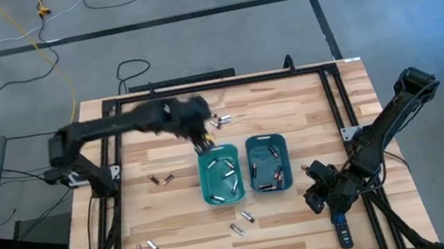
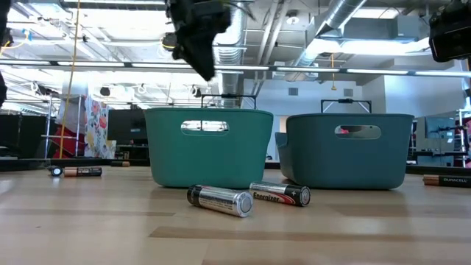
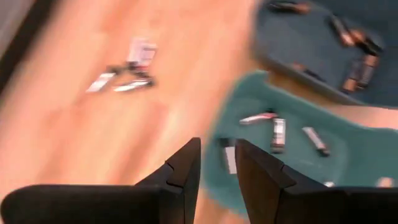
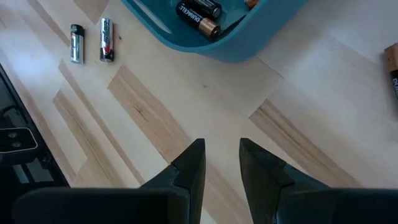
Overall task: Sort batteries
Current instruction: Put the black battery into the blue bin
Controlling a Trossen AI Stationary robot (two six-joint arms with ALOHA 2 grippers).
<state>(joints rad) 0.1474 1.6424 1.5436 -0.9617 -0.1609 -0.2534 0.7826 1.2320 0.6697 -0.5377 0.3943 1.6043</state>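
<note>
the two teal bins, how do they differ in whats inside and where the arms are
The left bin holds silvery-white batteries; the right bin holds dark, copper-ended batteries. The left gripper hovers over the left bin's far edge, with nothing visible between its fingers; the right gripper sits beside the right bin, over bare table. Both bins are teal, upright, and side by side.

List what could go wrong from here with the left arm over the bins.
1. The left pincer hangs above the far rim of the left bin, with nothing visible between its fingers; a descent could hit the rim.
2. Silvery batteries already lie inside, so a low reach could scatter them.
3. The two batteries in front of the bins lie loose and could roll if the bin gets bumped.
</note>
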